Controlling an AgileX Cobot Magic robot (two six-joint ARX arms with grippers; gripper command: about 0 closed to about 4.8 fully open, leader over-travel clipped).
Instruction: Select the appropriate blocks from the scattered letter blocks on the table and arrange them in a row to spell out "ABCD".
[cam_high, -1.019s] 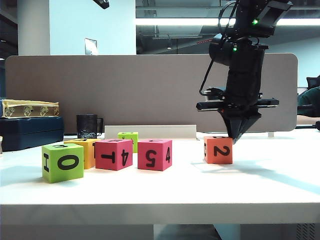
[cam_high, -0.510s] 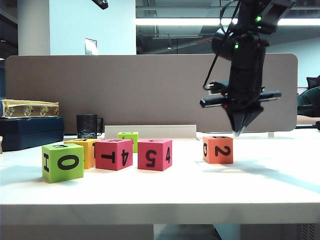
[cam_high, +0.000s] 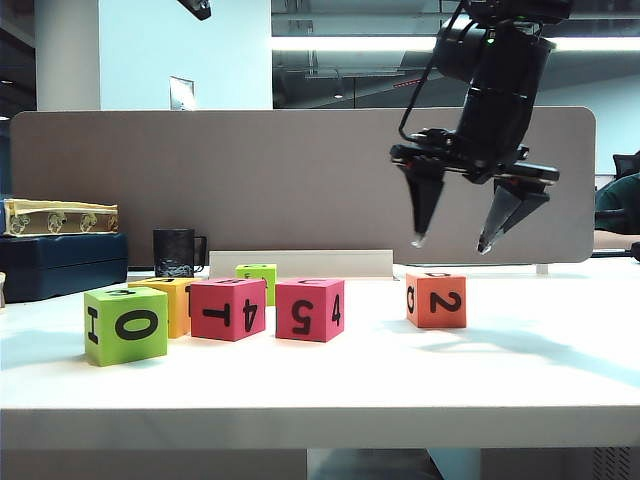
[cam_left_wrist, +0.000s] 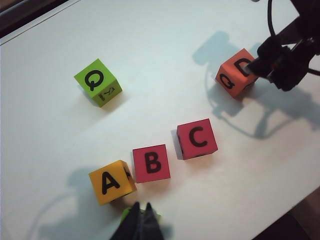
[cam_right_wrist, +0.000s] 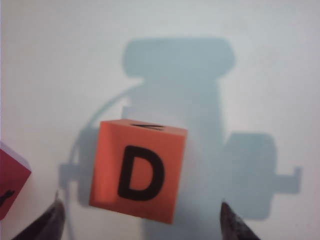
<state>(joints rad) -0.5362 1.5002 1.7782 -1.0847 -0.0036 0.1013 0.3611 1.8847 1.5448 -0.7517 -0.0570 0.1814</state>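
Note:
Four letter blocks stand in a loose row on the white table (cam_left_wrist: 60, 150): yellow-orange A (cam_left_wrist: 111, 181), red B (cam_left_wrist: 151, 163), red C (cam_left_wrist: 197, 139), and orange D (cam_left_wrist: 236, 77) set apart. From the front they show as the yellow-orange cube (cam_high: 175, 300), T (cam_high: 228, 308), 5 and 4 (cam_high: 310, 309) and 2 (cam_high: 436, 299). My right gripper (cam_high: 450, 243) hangs open above the orange cube (cam_right_wrist: 137, 169), one finger on each side, touching nothing. My left gripper (cam_left_wrist: 142, 207) is shut and empty, high over a lime cube (cam_left_wrist: 129, 215) beside the A.
A lime cube marked 0 (cam_high: 125, 325) stands front left. A lime Q cube (cam_left_wrist: 98, 81) sits alone further back. Along the back are a grey divider panel (cam_high: 300, 180), a black mug (cam_high: 175, 252) and a dark blue box (cam_high: 60, 265).
My right gripper has lifted from the orange cube's right corner and its jaws have spread wide. The orange cube stays on the table. The left arm has moved slightly.

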